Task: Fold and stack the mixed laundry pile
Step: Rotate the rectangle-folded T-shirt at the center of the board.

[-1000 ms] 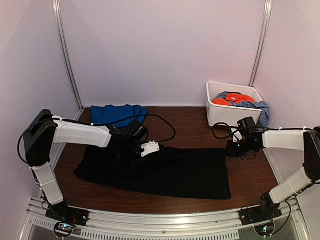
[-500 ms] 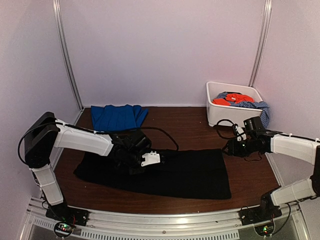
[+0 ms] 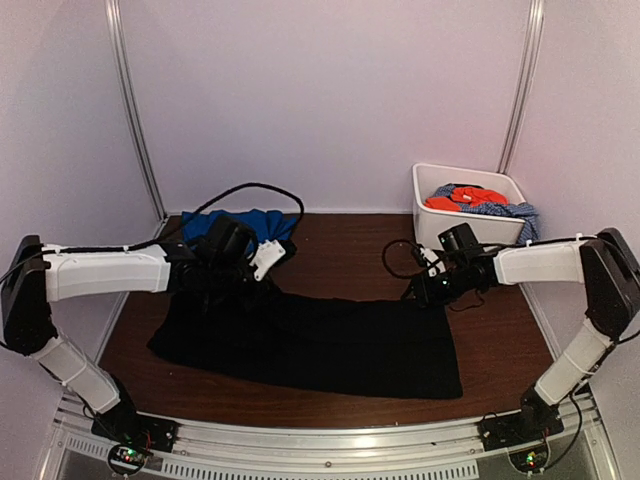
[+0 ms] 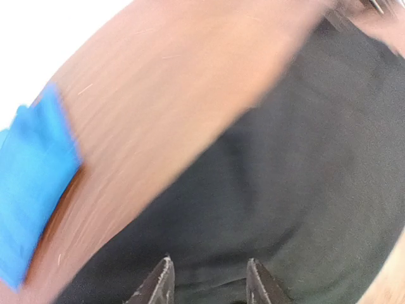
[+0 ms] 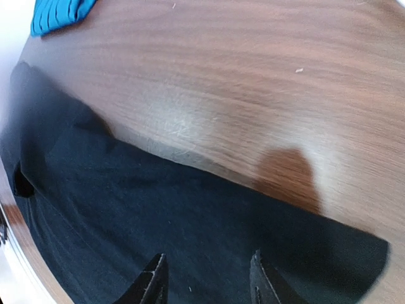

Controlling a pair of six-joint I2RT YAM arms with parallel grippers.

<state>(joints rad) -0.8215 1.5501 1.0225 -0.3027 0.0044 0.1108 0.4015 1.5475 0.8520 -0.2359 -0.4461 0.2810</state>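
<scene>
Your brown counter [image 3: 360, 250], walled by pale panels [image 3: 320, 100], carries the black garment [image 3: 330, 345] spread flat. Behind its left end lies the blue garment [image 3: 205, 228]. Behind its right stands the tub [image 3: 430, 228] of clothes [image 3: 470, 197]. Your left hand [image 4: 209, 278] and right hand [image 5: 205, 275] gape empty over the black garment.

Left arm [image 3: 110, 272] and right arm [image 3: 530, 262] stretched inward, both jaws parted.
</scene>
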